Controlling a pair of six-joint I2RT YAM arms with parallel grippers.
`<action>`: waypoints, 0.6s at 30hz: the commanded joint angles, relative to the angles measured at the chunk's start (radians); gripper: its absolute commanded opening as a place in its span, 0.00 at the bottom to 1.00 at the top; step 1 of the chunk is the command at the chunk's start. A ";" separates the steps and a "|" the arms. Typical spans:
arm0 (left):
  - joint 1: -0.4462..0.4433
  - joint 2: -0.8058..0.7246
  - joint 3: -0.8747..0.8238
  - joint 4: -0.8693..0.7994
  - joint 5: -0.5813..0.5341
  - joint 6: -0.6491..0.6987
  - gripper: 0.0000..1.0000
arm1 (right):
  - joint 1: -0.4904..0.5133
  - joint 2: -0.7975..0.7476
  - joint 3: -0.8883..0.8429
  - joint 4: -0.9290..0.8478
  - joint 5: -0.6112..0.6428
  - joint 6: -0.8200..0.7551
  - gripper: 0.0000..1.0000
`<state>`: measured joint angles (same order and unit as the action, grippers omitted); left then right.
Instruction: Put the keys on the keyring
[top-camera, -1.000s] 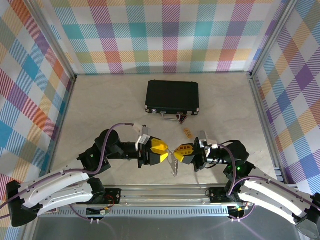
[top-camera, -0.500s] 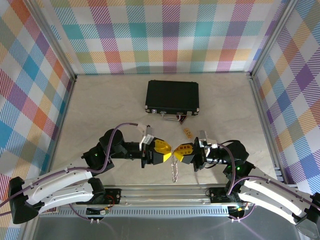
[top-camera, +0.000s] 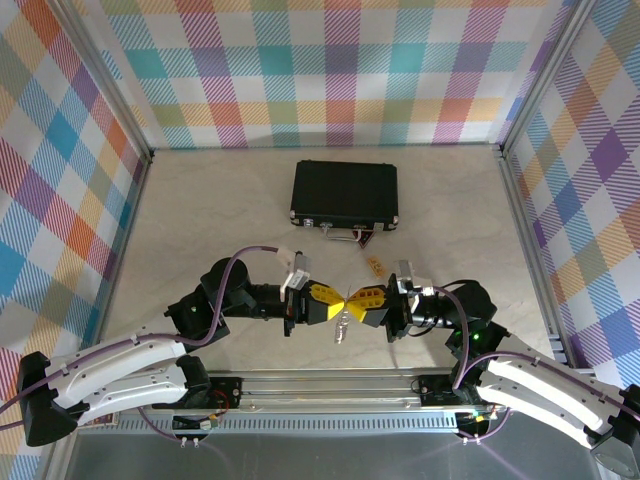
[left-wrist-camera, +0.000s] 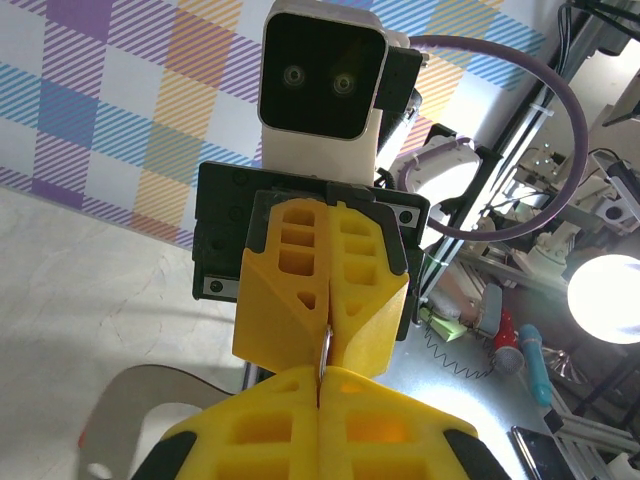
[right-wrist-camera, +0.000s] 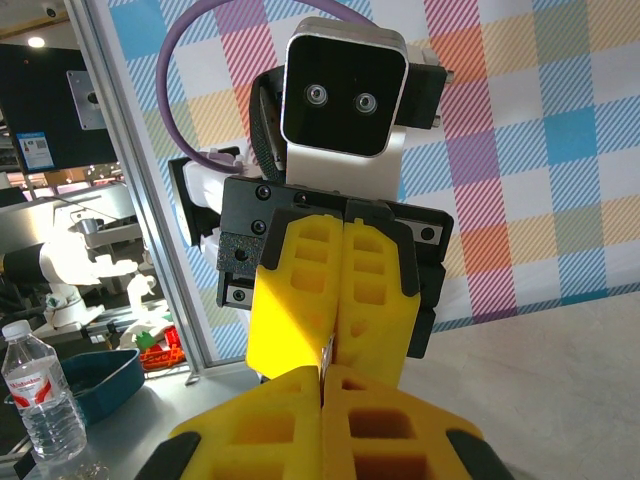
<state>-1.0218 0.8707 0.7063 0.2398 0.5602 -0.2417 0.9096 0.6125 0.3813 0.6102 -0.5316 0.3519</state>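
Observation:
My two grippers meet tip to tip above the table's front middle. The left gripper (top-camera: 334, 302) and the right gripper (top-camera: 356, 302) are both shut on the keyring (top-camera: 342, 326), a grey metal loop that hangs just below the fingertips. In the left wrist view a thin sliver of the keyring (left-wrist-camera: 325, 350) shows between my shut left gripper (left-wrist-camera: 320, 378) and the facing yellow fingers (left-wrist-camera: 290, 300). From the right wrist the same metal edge (right-wrist-camera: 326, 352) sits above my shut right gripper (right-wrist-camera: 321, 378). The keys are too small to make out.
A black case (top-camera: 345, 192) lies shut at the back middle, its metal handle (top-camera: 345, 233) facing me. A small yellow-orange tag (top-camera: 375, 265) lies on the table between the case and the right gripper. Aluminium rails (top-camera: 520, 220) and checked walls close the sides.
My left gripper has moved right to the right gripper's tips and shut on the keyring. The keyring, hanging long from the right gripper before, now shows shorter below both.

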 joint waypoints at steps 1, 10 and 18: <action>-0.012 -0.002 0.034 0.051 0.017 0.004 0.01 | 0.005 -0.002 -0.005 0.047 0.001 -0.004 0.00; -0.013 -0.013 0.037 0.023 0.005 0.027 0.00 | 0.005 -0.020 -0.001 -0.007 0.031 -0.015 0.06; -0.013 -0.050 0.081 -0.161 -0.076 0.154 0.00 | 0.005 -0.180 0.034 -0.281 0.157 -0.086 0.61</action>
<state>-1.0264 0.8482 0.7345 0.1257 0.5137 -0.1574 0.9104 0.4873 0.3836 0.4404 -0.4370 0.3096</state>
